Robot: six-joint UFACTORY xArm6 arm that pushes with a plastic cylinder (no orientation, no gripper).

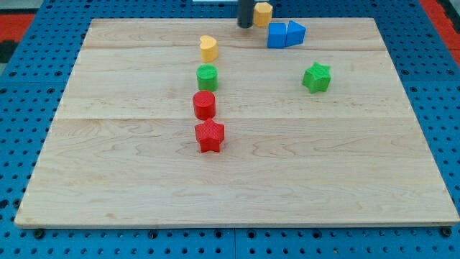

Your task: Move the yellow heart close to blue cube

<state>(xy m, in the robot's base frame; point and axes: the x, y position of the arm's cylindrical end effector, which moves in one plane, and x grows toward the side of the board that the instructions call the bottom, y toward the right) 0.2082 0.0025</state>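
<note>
The yellow heart lies near the view's top, left of centre. The blue cube sits further right, near the top edge, about a hundred pixels from the heart, with a blue triangle block touching its right side. My tip is at the top edge, between the heart and the cube, just up and left of the cube. It touches neither of them. A yellow hexagonal block stands right beside the rod, on its right.
A green round block, a red cylinder and a red star form a column below the yellow heart. A green star lies right of centre. The wooden board rests on a blue pegboard.
</note>
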